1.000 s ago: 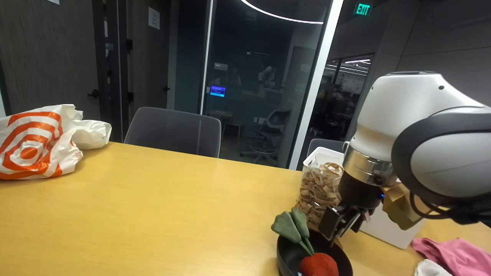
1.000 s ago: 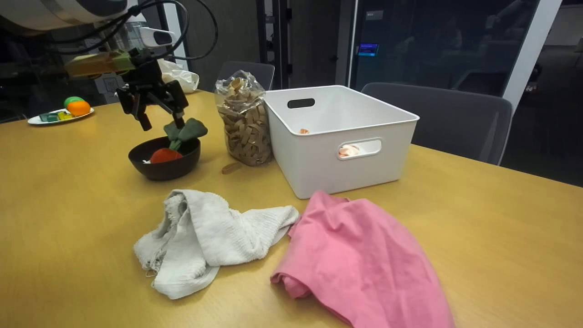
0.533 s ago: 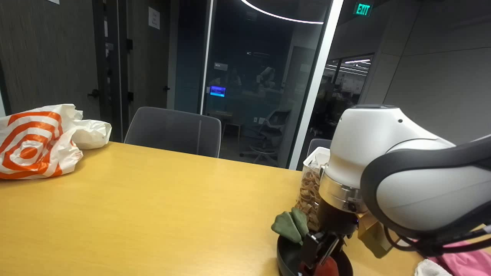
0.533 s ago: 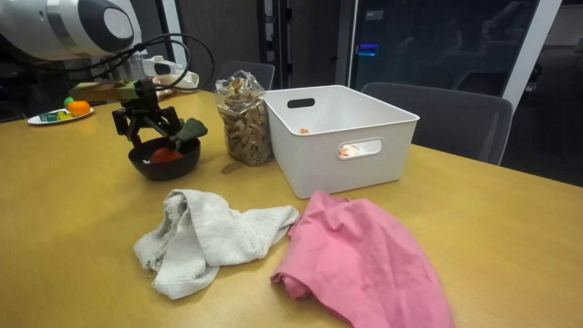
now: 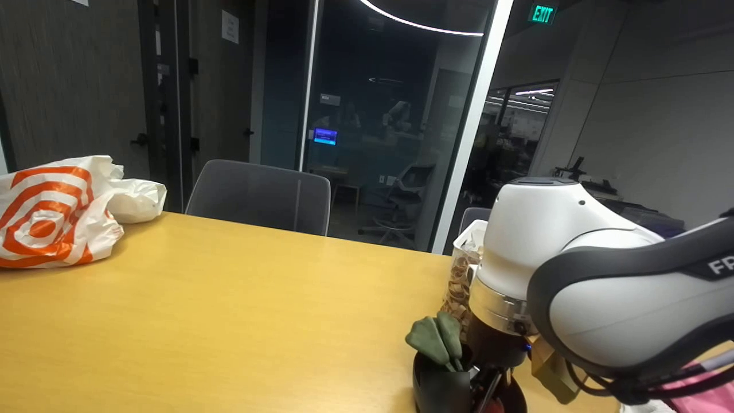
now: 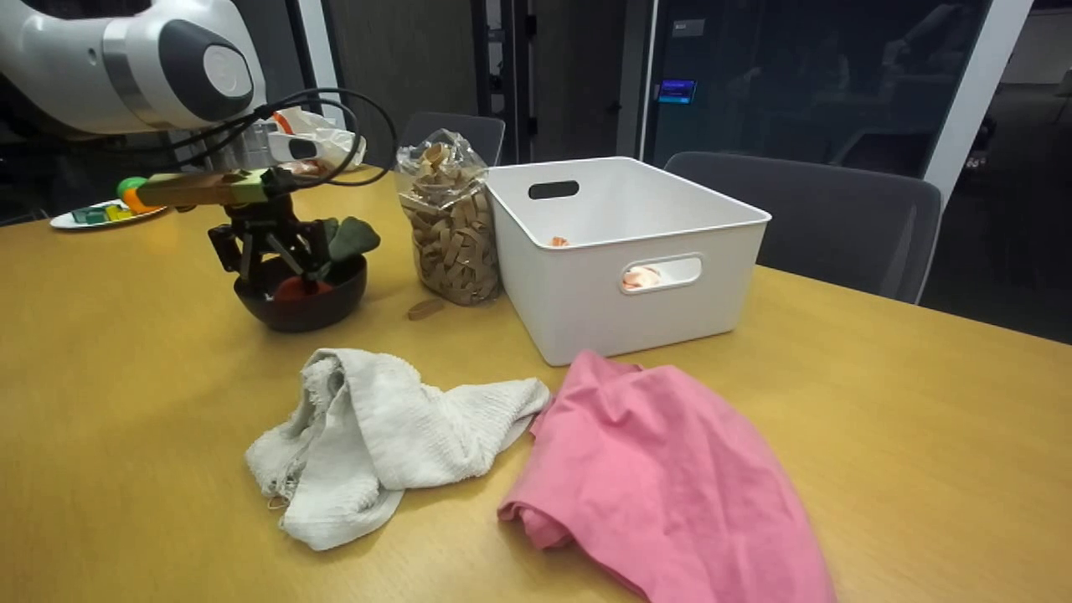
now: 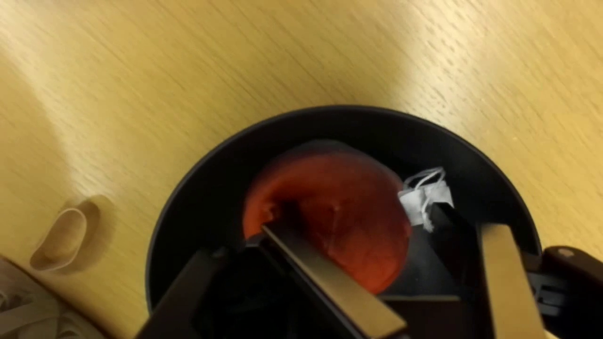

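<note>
Because the gripper (image 7: 353, 219) sits right down inside the black bowl (image 6: 314, 314), a lot gets blocked. In the wrist view its own fingers (image 7: 334, 283) cover the lower part of the bowl and a chunk of the red plush veggie (image 7: 348, 207), and it's dark down there. In an exterior view the bowl is cropped at the bottom and gripper parts hide nearly all of the red, though the green leaves (image 5: 429, 343) poke up past the rim. The white tag (image 7: 417, 202) is blurry, and I can't tell what it's attached to.

As for the grip: jaws are well apart, nothing clamped. One finger is over the veggie, the other is just beside it by the tag, with a gap showing. Can't tell if the first is actually touching.

Bowl's on the tabletop (image 5: 241, 298), well in from the far edge. Near it are a loose tan band (image 6: 425, 309) and a bag of tan bands (image 6: 452, 243) right next to the white bin (image 6: 620, 314), whose wall hides all but bits of something pinkish (image 6: 642, 277) inside. The pink cloth (image 6: 670, 502) runs off the frame, and the tan block (image 6: 197, 189) on the wrist covers part of the orange ball (image 6: 133, 202) near the tabletop's edge.
</note>
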{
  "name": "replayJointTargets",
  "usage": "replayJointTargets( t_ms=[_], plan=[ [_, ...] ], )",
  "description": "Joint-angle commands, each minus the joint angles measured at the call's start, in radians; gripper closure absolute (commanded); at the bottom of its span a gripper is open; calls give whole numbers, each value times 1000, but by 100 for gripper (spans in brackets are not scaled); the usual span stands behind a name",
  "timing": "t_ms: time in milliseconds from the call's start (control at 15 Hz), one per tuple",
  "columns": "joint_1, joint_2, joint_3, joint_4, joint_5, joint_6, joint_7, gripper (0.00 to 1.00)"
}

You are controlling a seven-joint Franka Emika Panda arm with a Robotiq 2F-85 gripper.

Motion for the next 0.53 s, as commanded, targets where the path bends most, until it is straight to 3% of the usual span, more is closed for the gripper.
replayJointTargets(
  t_ms=[0, 267, 467],
  plan=[
    [10, -5, -16, -7, 16, 32, -51, 57],
    [7, -8, -23, -11, 24, 45, -71, 88],
    [7, -20, -27, -6, 18, 18, -56, 92]
  ],
)
